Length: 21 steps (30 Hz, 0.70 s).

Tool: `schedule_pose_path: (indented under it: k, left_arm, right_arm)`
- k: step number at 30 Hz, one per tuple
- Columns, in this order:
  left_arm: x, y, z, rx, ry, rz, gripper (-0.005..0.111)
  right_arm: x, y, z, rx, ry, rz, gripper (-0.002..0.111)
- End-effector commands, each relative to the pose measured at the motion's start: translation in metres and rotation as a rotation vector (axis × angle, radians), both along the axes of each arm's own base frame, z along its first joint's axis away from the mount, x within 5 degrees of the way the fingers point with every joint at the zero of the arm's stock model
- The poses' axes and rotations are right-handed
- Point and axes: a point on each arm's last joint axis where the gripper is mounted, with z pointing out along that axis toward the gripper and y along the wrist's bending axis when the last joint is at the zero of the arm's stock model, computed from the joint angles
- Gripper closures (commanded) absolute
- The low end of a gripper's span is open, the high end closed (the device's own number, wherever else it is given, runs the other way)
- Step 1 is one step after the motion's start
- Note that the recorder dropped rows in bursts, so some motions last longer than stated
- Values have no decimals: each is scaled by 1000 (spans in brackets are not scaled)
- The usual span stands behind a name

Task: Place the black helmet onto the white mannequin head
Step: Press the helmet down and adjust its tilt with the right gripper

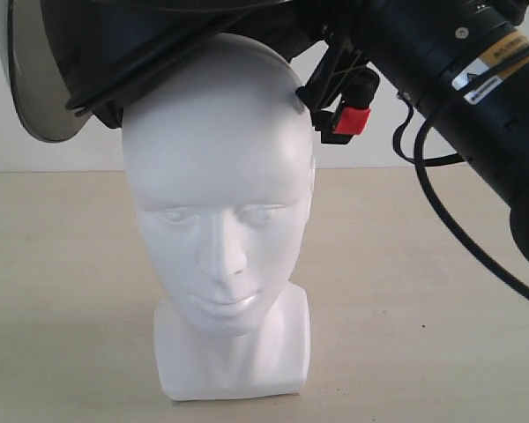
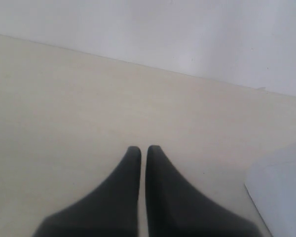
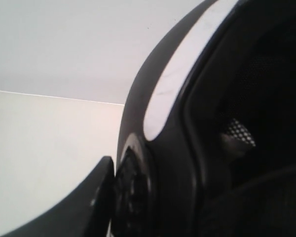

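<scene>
Exterior view crops the black helmet — top unseen.

Black helmet: shell top cut off by the exterior view's upper edge.
White mannequin head: crown hidden under the helmet.
Right gripper: one finger shows; the other is hidden behind the helmet rim; grip indeterminate.
Arm label: print too small to read.
White shape: blurred, cut off, unidentifiable.

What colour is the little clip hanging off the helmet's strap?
Red. The buckle shows best in the exterior view, right beside the mannequin head.
</scene>
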Motion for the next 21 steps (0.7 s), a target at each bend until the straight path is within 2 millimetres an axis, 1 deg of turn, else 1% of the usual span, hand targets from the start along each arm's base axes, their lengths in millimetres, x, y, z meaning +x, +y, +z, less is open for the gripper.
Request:
schedule_pose_path:
  k: [1, 21]
  left_arm:
    - [0, 0, -1, 0, -4, 0, 102]
    - [0, 0, -1, 0, -4, 0, 102]
  right_arm:
    - [4, 6, -20, -151, 81, -9, 108]
    - [5, 7, -26, -203, 121, -12, 108]
